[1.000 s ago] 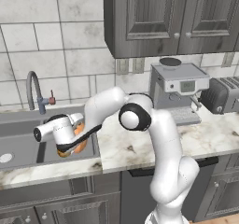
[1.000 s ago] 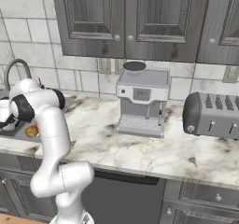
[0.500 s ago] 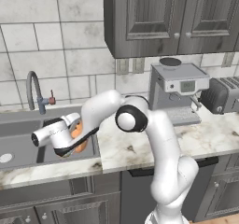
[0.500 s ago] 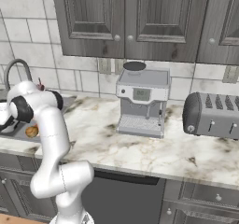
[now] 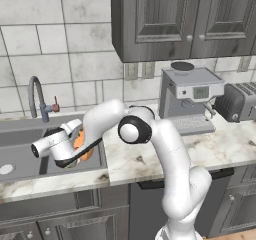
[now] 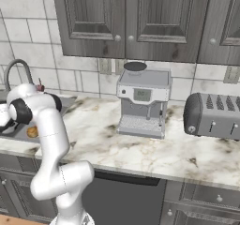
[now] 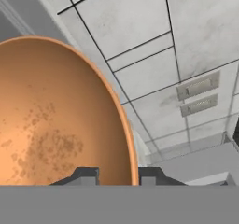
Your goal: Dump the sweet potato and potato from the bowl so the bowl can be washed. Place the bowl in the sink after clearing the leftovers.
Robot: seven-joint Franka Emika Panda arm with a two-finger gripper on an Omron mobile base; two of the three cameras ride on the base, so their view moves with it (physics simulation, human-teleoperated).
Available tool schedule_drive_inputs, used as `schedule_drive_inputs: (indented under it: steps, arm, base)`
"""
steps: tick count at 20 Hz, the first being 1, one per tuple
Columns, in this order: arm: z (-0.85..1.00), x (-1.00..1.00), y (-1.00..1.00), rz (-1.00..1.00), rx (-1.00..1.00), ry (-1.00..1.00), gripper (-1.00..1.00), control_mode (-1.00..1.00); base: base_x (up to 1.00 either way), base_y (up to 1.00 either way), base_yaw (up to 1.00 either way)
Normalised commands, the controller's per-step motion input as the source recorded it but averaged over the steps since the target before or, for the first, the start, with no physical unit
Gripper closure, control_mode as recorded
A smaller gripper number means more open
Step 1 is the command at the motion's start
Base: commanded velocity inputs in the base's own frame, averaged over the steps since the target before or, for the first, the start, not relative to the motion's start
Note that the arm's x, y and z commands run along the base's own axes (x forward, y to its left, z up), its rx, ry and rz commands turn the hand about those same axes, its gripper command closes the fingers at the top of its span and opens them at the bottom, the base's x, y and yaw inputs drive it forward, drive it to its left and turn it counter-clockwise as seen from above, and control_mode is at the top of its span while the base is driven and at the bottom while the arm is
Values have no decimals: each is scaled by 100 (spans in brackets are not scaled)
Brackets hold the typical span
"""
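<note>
The orange-brown bowl is empty, with only speckled residue inside. My gripper is shut on its rim, one fingertip on each side of the wall. In the left base view the bowl hangs steeply tilted inside the right part of the grey sink, close to its right wall and half hidden behind my arm; the gripper is at its upper edge. A small orange-brown patch shows under my arm, too small to tell for sure what it is. It looks like the sweet potato or potato.
The curved faucet with its red handle stands behind the sink, also seen as the faucet. To the right, the marble counter carries a coffee machine and a toaster. Tiled wall and cabinets rise behind.
My hand and the bowl have shifted slightly to the left in the sink. The grip on the rim is unchanged.
</note>
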Motion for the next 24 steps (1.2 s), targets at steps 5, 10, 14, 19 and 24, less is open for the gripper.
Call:
schedule_drive_inputs:
  steps: [5, 10, 14, 19, 24]
  arm:
    - [15, 1, 0, -1, -8, -12, 100, -100]
    - [44, 0, 0, 0, -5, -25, 100, -100]
    - [58, -6, 0, 0, -1, -32, 100, -100]
    - [52, -27, -18, 0, 8, -22, 100, -100]
    - [52, -63, -45, -7, 20, -11, 100, -100]
  base:
    - [0, 0, 0]
    - [0, 0, 0]
    - [0, 0, 0]
    - [0, 0, 0]
    - [0, 0, 0]
